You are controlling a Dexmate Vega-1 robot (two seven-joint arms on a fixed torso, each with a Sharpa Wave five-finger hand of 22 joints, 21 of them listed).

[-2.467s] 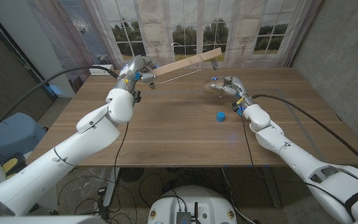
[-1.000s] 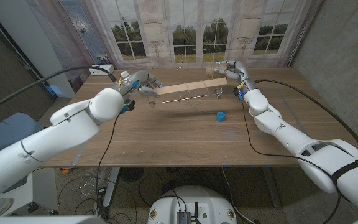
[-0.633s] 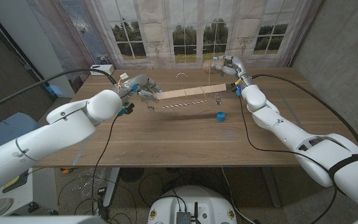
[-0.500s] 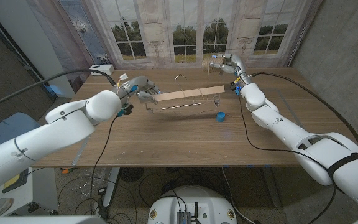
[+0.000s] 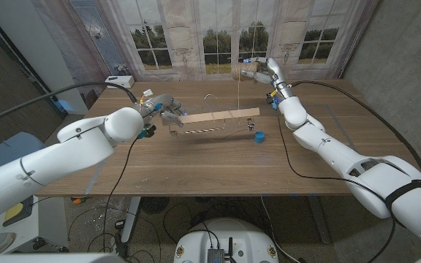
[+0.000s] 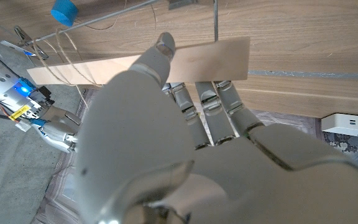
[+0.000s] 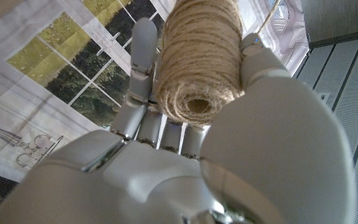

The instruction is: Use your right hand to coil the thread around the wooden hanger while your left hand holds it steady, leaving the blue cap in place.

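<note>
Your left hand [image 5: 168, 112] grips one end of the wooden hanger [image 5: 221, 115], fingers closed around the flat bar in the left wrist view [image 6: 166, 124], thumb lying along its face; the hanger is lifted off the table [image 5: 196, 161], roughly level, over the middle of the far half of the top; its thin metal rod [image 5: 212, 126] runs below the wooden bar; a few turns of thread [image 5: 238, 95] already sit around the bar toward its right end.

Your right hand [image 5: 263, 69] is raised high near the far edge of the table, above and beyond the hanger's right end; it clasps the spool of twine [image 7: 199, 56], fingers on one side and thumb on the other, as the right wrist view [image 7: 185, 155] shows; the thread drops from the spool in a nearly straight line to the bar.

The blue cap [image 5: 259, 136] stands on the table, just in front of the hanger's right end and apart from both of your hands; you also see it in the left wrist view [image 6: 63, 10], past the rod.

A white power strip [image 5: 119, 79] lies at the table's far left corner; a curtain printed with windows and trees [image 5: 210, 36] hangs behind the far edge.
</note>
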